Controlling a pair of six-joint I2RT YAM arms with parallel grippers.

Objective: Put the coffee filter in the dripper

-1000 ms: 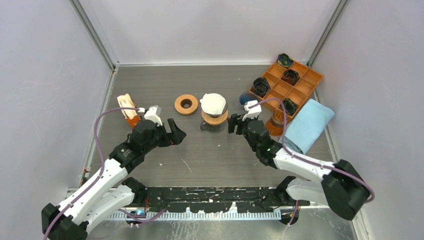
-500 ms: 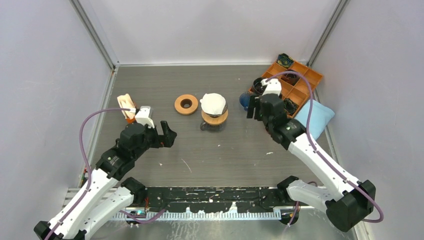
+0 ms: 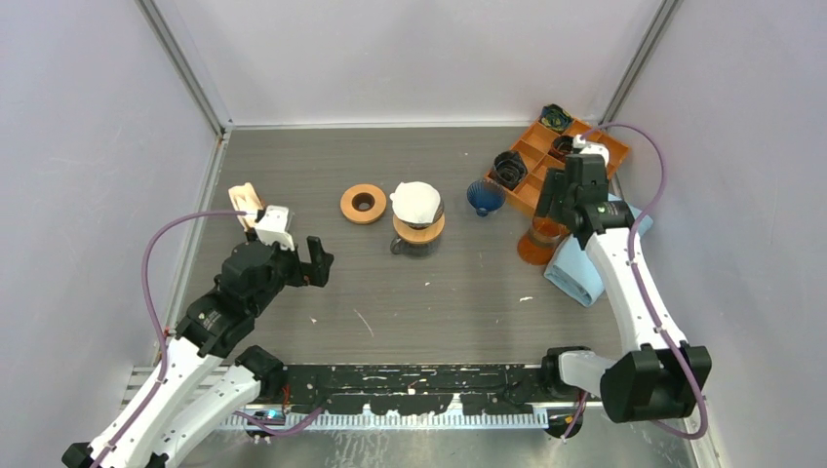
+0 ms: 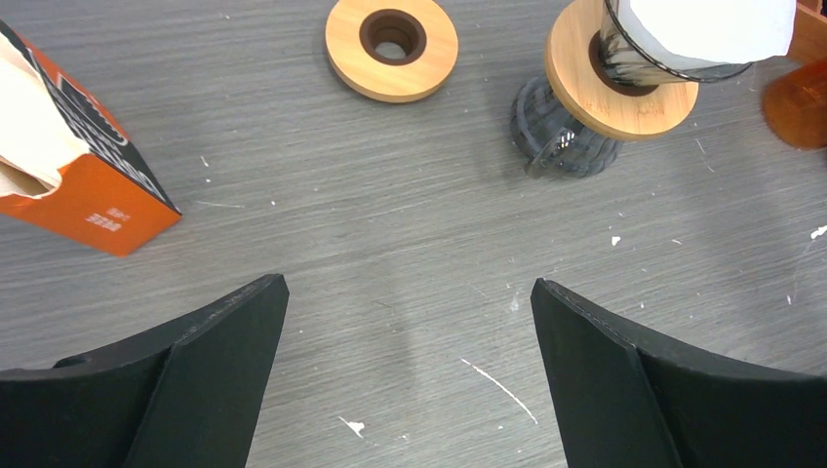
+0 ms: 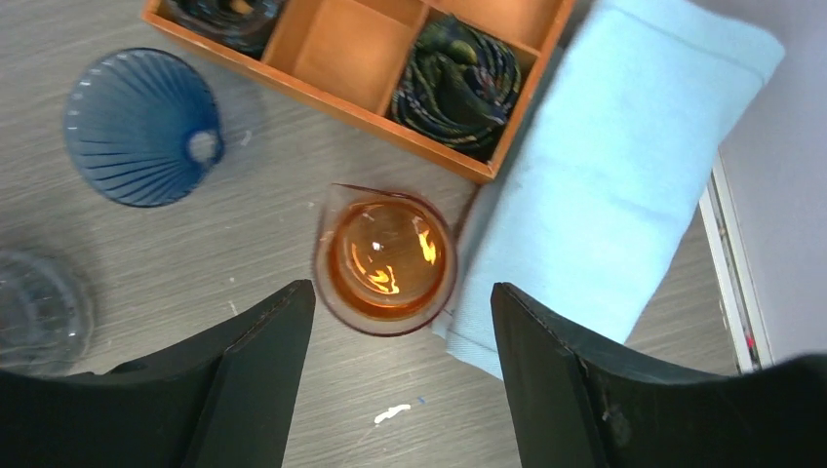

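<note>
since a second ago the right claw (image 3: 564,200) has swung away from the dripper (image 3: 418,222) and out to its right. it now hangs over an orange cup (image 5: 385,261), jaws apart with nothing between them. the left claw (image 3: 312,261) has drawn back to the near left of the dripper and spread wider. it gapes over bare worktop (image 4: 410,224), holding nothing.

the white coffee filter (image 3: 414,200) sits in the dripper, its edge standing above the rim. just left of the dripper lies a wooden ring (image 3: 363,204), and further left an orange box (image 3: 249,210). just right of the dripper is a blue cone (image 3: 485,197). beyond it lie an orange tray (image 3: 585,156) and a blue cloth (image 5: 605,166).
</note>
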